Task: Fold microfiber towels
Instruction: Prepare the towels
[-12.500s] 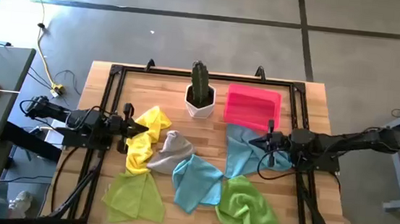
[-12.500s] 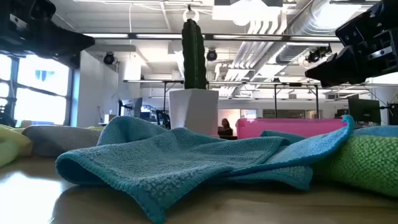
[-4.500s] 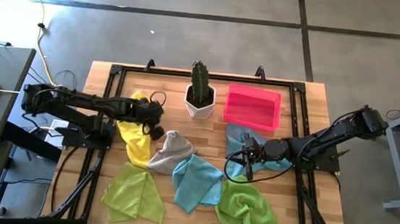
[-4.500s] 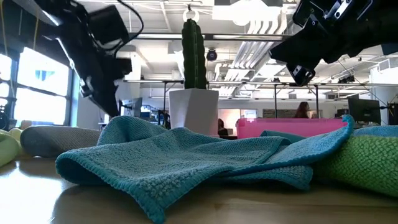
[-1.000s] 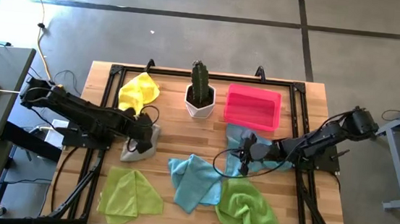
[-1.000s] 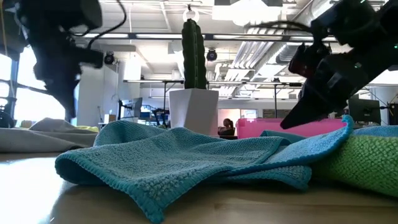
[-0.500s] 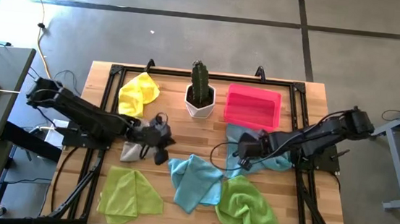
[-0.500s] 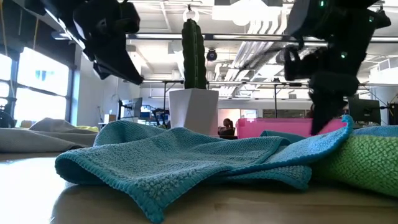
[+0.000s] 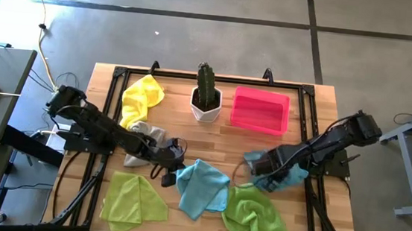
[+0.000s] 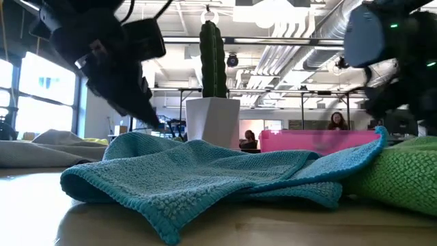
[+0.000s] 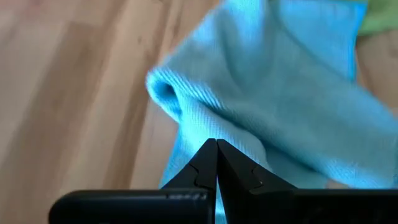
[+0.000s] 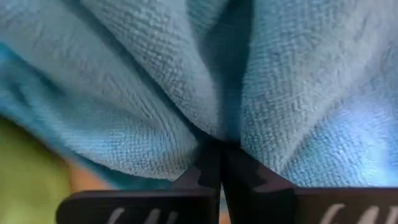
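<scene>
- The lime green towel (image 9: 136, 199) lies flat at the table's (image 9: 212, 135) front-left corner; the yellow towel (image 9: 142, 96) sits bunched near the back-left, and the grey towel (image 9: 145, 137) lies crumpled between them.
- My left gripper (image 9: 172, 165) hangs mid-table, fingers pressed together and pinching nothing, tips just beside the blue towel's (image 9: 203, 186) rolled left edge.
- That cloth is light, soft and floppy; I judge a corner or hem gives the best hold, since a mid-cloth pinch would only bunch it.
- My right gripper (image 9: 261, 165), fingers together, tips buried in a fold of the second blue towel (image 9: 284, 175), toward the right edge; whether cloth is caught, I cannot tell.
- The big green towel (image 9: 257, 217) lies front-right.
</scene>
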